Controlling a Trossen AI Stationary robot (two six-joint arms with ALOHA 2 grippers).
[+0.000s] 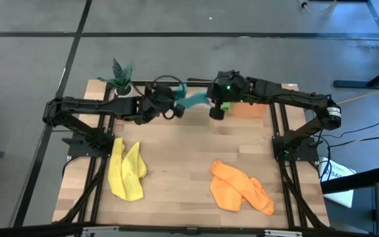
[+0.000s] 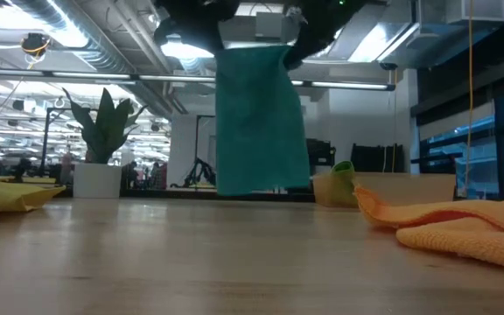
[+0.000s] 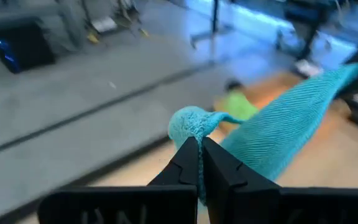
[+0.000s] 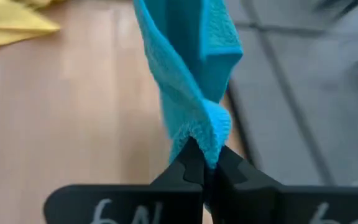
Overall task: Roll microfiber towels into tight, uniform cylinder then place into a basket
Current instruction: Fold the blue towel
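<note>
A teal towel [image 1: 193,100] hangs stretched between my two grippers over the far middle of the table; in the low view the teal towel [image 2: 261,122] drops as a flat sheet whose lower edge [image 2: 261,190] seems just clear of the tabletop. My left gripper [image 3: 201,149] is shut on one top corner and my right gripper [image 4: 204,163] on the other. A yellow towel [image 1: 127,170] lies crumpled at the near left and an orange towel [image 1: 241,187] at the near right. A green towel [image 1: 227,104] lies at the left end of the orange basket [image 1: 252,109]. My left gripper pinches a bunched top corner of the teal towel [image 3: 194,123] between its two fingertips, with a tuft sticking out past them. The fingers slant slightly downward from the table's left. The cloth runs away toward the other gripper and hangs below. My right gripper pinches the other top corner [image 4: 208,135] between its two fingertips, on a folded-over edge of cloth. The fingers slant downward from the table's right. The towel hangs off the table from this hold.
A small potted plant [image 1: 120,78] stands at the far left corner. The basket [image 2: 392,186] sits at the far right, just behind my right gripper. The middle of the wooden tabletop [image 1: 176,158], between the yellow and orange towels, is bare.
</note>
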